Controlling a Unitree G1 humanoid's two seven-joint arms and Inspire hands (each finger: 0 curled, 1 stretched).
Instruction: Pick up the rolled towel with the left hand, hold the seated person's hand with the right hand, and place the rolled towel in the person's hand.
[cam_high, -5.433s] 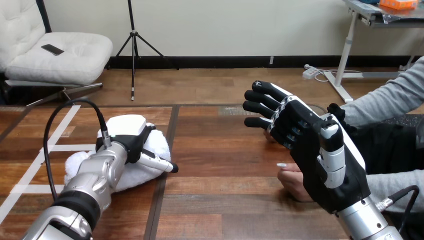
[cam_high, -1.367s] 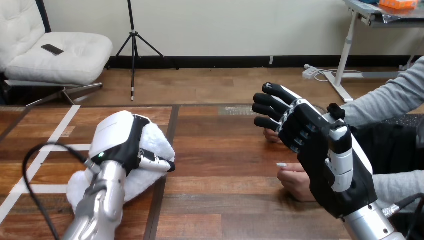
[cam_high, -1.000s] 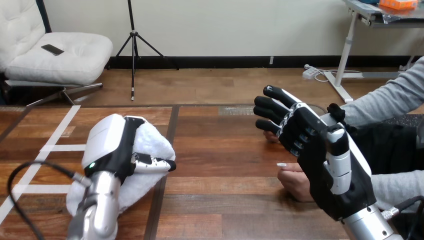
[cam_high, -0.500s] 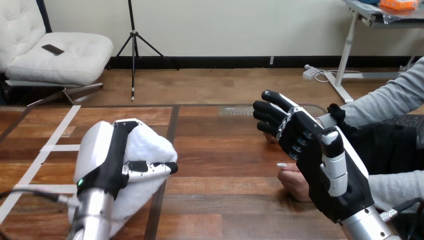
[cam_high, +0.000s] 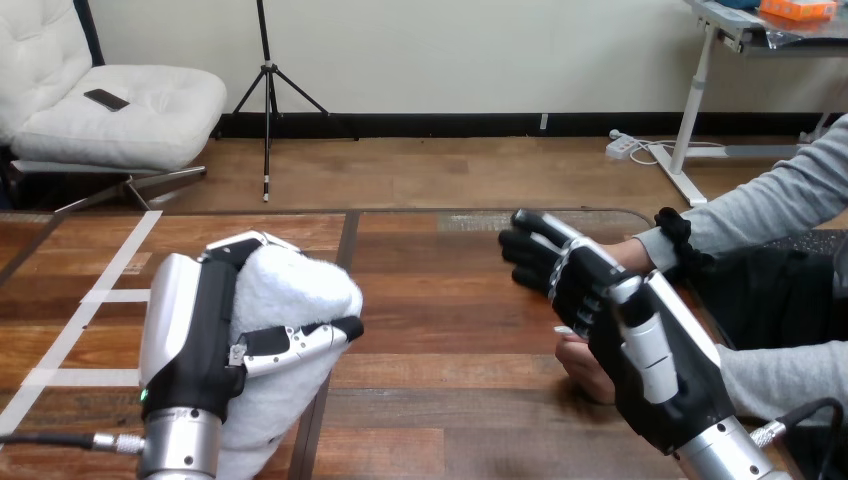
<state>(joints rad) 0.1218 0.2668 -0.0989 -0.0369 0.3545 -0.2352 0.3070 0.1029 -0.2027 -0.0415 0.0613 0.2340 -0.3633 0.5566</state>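
Observation:
The white rolled towel is off the wooden table at the left, held upright in my left hand. The fingers curl over its top and the thumb crosses its front. My right hand is at the right with straight fingers reaching left. It stands in front of the person's hand, which it mostly hides. The wrist of that hand, in a grey sleeve, shows just behind my fingers. I cannot tell whether the two touch.
A second hand of the person rests on the table under my right palm. White tape lines cross the left part of the table. A dark seam runs along the table beside the towel.
My left hand has closed on the towel, turned upright and raised it off the table. My right hand has sunk a little and tilted, now covering the person's hand up to the wrist.

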